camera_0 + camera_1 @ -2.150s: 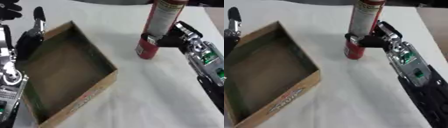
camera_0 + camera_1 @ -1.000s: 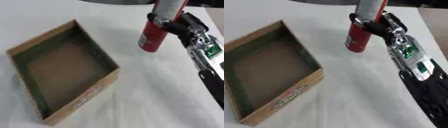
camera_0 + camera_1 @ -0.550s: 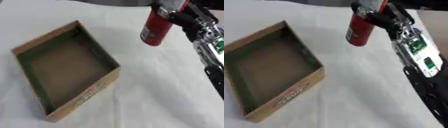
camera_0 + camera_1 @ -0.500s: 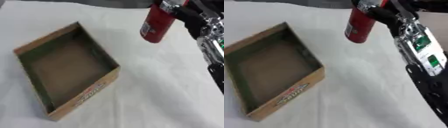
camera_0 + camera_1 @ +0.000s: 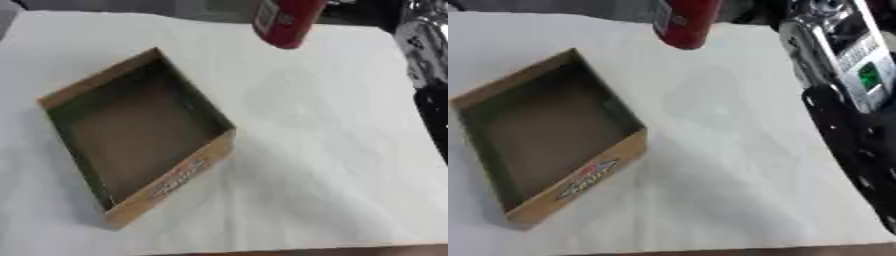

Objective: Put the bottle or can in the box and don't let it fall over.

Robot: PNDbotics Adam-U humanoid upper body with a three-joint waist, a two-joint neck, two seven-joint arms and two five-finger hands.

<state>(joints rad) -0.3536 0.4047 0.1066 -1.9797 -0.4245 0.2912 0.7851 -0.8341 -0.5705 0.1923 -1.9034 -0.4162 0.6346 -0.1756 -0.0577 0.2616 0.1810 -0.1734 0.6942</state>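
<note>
Lifted off the table (image 5: 332, 150) since earlier, the red can (image 5: 284, 22) hangs above it, not yet over the empty box (image 5: 131, 135); the right arm (image 5: 846, 75) shows, its fingers unseen, grip untellable.

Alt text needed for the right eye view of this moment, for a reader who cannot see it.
A red can hangs in the air at the top edge, above the white table, its upper part out of view. An open cardboard box sits empty at left, and the robot's right arm runs down the right side, its fingers out of view.
</note>
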